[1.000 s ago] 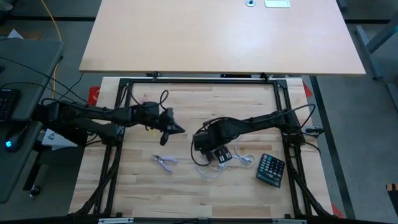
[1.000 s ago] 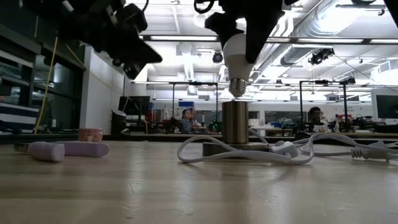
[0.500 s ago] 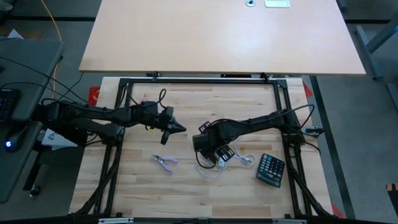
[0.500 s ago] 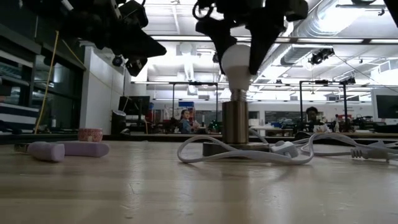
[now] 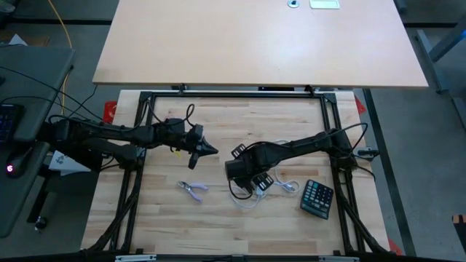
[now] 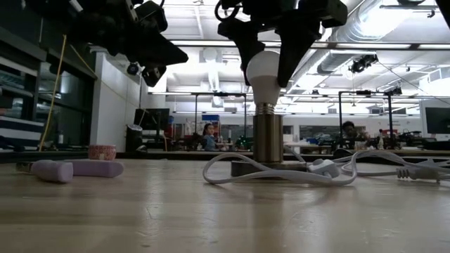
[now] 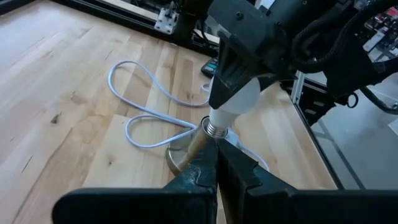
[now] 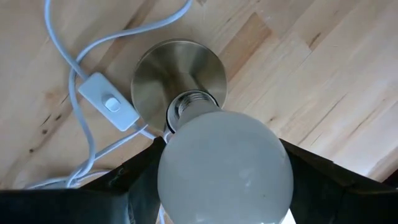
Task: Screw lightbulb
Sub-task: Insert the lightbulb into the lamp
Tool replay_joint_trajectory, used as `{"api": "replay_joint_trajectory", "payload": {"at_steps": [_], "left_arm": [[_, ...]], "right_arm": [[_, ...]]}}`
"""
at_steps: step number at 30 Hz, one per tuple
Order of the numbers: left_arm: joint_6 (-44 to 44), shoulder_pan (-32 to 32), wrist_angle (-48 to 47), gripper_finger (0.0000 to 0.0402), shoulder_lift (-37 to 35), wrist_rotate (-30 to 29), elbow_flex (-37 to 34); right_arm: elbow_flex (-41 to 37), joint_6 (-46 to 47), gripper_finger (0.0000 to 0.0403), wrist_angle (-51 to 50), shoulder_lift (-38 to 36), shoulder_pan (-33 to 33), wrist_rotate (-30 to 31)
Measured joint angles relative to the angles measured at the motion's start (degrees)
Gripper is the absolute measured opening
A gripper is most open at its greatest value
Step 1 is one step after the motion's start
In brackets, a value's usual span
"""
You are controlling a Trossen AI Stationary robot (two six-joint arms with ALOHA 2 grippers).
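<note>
The white lightbulb (image 6: 265, 70) stands upright over the grey metal socket (image 6: 267, 137). Its silvery screw base (image 6: 264, 109) sits at the top of the socket's stem. My right gripper (image 5: 240, 169) is above it and shut on its globe (image 8: 224, 165). The socket's round foot (image 8: 180, 78) rests on the wooden table. My left gripper (image 5: 211, 151) is shut and empty. It hovers above the table to the left of the socket, and its fingers (image 7: 214, 174) point toward the socket (image 7: 186, 152). My right gripper pinches the bulb's frosted globe (image 8: 186, 155) between its two fingers (image 8: 137, 186), one on each side. The fingers come from above and point down. The bulb hangs upright below them, with its threaded base (image 7: 214, 129) at the mouth of the socket's stem.
A white cord with an inline switch (image 8: 106, 102) loops around the socket's foot. Pliers with lavender handles (image 5: 193, 189) lie near the left gripper. A black calculator (image 5: 317, 198) lies at the near right. People are in the room beyond the table.
My right gripper has gone down a little with the bulb and turned about its upright axis. The bulb's screw base was just above the socket's stem and now stands at its mouth.
</note>
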Motion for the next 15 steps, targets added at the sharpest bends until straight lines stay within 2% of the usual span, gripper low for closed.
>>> {"api": "replay_joint_trajectory", "payload": {"at_steps": [15], "left_arm": [[0.00,0.00,-0.68,0.0000,0.00,0.00,0.00]], "right_arm": [[0.00,1.53,0.0261,1.63,1.14,-0.02,-0.22]]}}
